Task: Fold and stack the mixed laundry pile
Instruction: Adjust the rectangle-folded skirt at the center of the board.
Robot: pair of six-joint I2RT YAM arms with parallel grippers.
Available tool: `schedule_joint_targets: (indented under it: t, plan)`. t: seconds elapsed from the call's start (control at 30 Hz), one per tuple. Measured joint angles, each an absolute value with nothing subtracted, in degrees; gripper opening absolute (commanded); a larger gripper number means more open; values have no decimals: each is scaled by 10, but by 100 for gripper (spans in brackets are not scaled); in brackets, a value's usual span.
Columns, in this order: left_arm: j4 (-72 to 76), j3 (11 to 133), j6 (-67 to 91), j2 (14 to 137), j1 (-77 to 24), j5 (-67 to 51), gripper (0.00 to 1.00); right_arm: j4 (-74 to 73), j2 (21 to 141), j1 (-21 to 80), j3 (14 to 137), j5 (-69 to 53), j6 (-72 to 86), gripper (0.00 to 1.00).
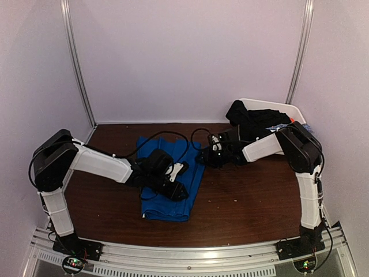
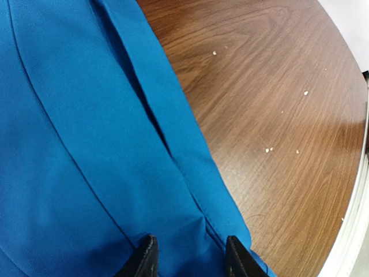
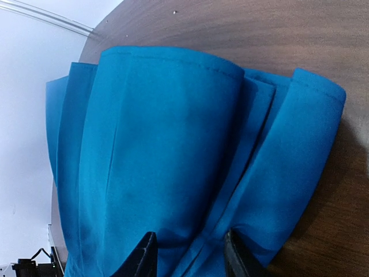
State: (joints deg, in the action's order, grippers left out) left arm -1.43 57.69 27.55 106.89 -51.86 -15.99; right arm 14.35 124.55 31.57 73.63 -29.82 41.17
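Left wrist: blue garment (image 2: 86, 144) flat beneath left tool (image 2: 187, 254) (jaws apart).

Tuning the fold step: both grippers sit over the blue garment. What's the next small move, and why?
Probably lift both straight up. The blue garment lies as a long, lengthwise-folded strip; the left gripper and right gripper stand jaws apart over it, pinching nothing I can see. Clear, they could regrasp an end for a crosswise fold.
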Motion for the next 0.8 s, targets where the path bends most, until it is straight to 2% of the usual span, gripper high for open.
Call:
schedule_joint_targets:
  t: [0.5,0.8]
  plan:
    - [-26,577,272,1067,-519,-143,43,129,1247,316,758,-288,396,34]
    - [-26,577,269,1067,-519,-143,43,124,1248,316,768,-287,390,34]
